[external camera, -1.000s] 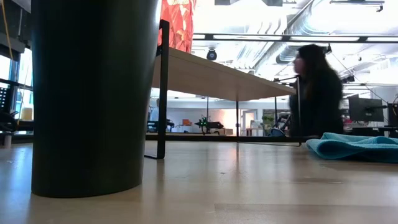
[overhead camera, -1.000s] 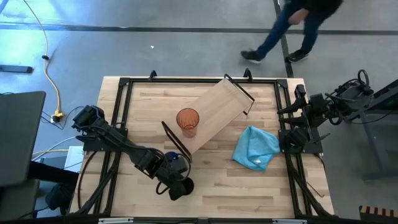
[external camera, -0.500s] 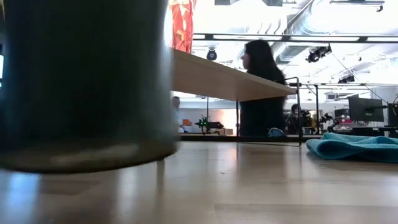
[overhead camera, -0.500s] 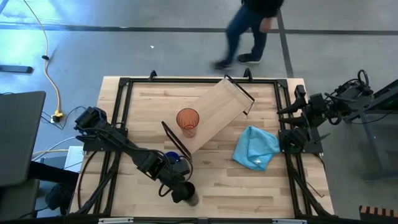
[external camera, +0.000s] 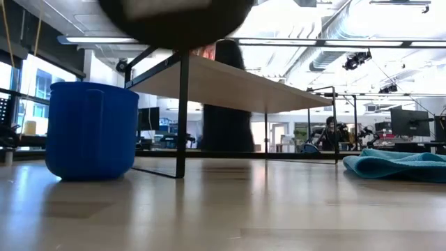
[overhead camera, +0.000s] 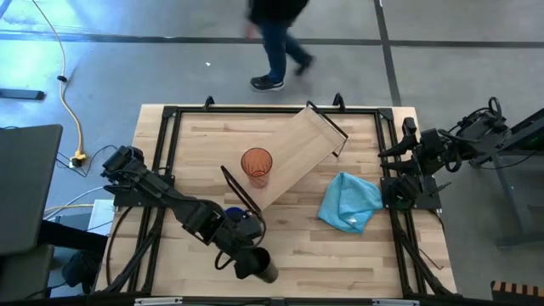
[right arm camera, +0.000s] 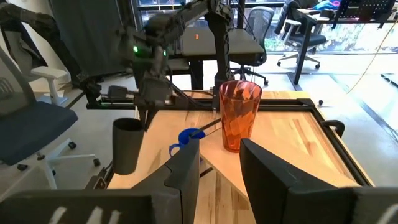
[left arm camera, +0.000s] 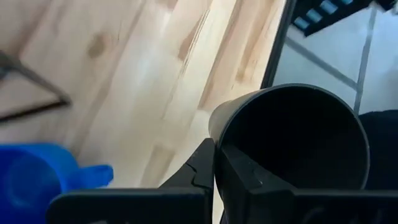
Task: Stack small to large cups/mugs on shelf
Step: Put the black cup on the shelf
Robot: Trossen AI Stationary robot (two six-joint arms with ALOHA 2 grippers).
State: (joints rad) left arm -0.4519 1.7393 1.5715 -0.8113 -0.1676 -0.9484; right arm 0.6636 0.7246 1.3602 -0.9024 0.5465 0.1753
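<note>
The left gripper is clenched on the rim of the black cup, lifted clear of the table near its front edge, just beside the blue mug. Carry it upright and high enough to clear the bracket of the shelf, where the orange tumbler stands (size order is a judgement call here). Far right, the right gripper waits above the table's edge, fingers parted and empty.
</note>
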